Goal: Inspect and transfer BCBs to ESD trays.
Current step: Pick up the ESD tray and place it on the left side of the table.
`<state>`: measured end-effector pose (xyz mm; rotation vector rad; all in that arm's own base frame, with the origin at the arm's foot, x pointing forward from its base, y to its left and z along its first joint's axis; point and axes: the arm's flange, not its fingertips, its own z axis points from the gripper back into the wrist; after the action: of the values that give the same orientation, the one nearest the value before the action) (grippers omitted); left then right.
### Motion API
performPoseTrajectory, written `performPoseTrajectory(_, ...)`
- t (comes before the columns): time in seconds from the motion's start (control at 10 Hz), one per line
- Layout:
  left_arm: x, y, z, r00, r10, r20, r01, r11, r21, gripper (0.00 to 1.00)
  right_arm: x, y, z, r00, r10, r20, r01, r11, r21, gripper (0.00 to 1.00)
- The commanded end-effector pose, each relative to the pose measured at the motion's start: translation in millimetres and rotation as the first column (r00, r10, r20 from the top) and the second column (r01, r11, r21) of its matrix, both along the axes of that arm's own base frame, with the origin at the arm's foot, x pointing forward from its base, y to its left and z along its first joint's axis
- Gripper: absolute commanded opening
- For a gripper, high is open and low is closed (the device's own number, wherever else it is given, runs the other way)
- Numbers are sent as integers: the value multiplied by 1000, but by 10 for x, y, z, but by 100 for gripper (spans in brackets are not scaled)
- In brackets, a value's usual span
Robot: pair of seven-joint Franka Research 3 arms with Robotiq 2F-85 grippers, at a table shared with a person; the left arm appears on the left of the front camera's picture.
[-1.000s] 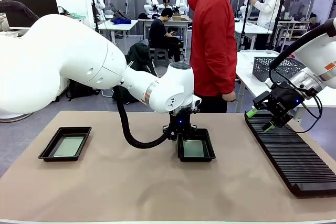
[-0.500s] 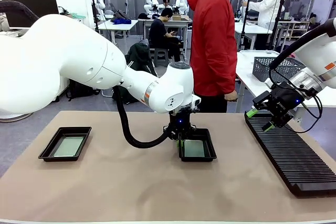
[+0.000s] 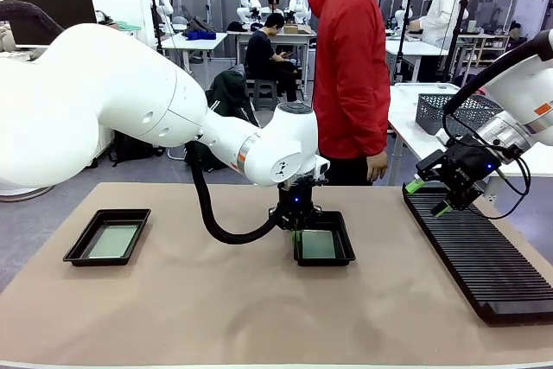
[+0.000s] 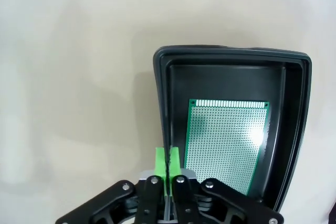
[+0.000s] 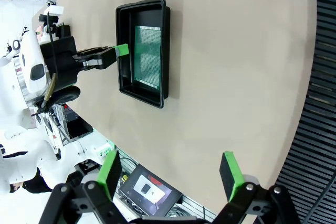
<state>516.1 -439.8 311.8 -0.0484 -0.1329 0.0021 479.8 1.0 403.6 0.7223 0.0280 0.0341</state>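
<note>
Trays first, from the left: one black ESD tray (image 3: 107,237) sits at the left of the tan table (image 3: 216,308) with a pale board (image 3: 113,240) flat on its floor. Its near rim hides the board's closest edge, and no detail on the board can be made out from the front.

At the middle, the left arm reaches down to a second ESD tray (image 3: 323,238). The left gripper (image 4: 167,162) has its green pads pressed together on that tray's side wall, pinching the rim; from the front the fingers are mostly lost behind the wrist and the tray edge. A green perforated BCB (image 4: 227,142) lies flat inside this tray, its lower corner cut off by the tray wall and gripper body in the left wrist view, with a glare spot washing out part of its surface.

Behind the table stands a person in a red hooded top (image 3: 350,66).

At the right, the right gripper (image 3: 427,197) hangs over the far end of a long black ribbed rack (image 3: 475,252), fingers spread wide with nothing between them. A grey mesh basket (image 3: 449,112) sits beyond, partly hidden by the arm.
</note>
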Motion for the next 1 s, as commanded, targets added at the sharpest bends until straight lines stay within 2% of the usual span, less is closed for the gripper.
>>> performPoseTrajectory(0.0, -65, 100, 6, 998, 55, 9, -55, 998, 9, 0, -13, 27, 21, 1000, -17, -6, 16, 1000, -3, 100)
performPoseTrajectory(0.1, 0, 0, 0, 1000, 0, 0, 0, 1000, 0, 0, -13, 27, 21, 1000, -17, -6, 16, 1000, -3, 100)
performPoseTrajectory(0.3, 4, 3, 1, 1000, 9, 0, -9, 1000, -1, 3, -13, 27, 21, 1000, -17, -6, 16, 1000, -3, 100)
performPoseTrajectory(0.6, -22, 220, 179, 1000, -23, 1, 22, 994, -105, 3, -13, 27, 21, 1000, -17, -6, 16, 1000, -3, 100)
performPoseTrajectory(0.9, -2, 356, 222, 999, -35, 2, 35, 987, -157, 3, -13, 27, 21, 1000, -17, -6, 16, 1000, -3, 100)
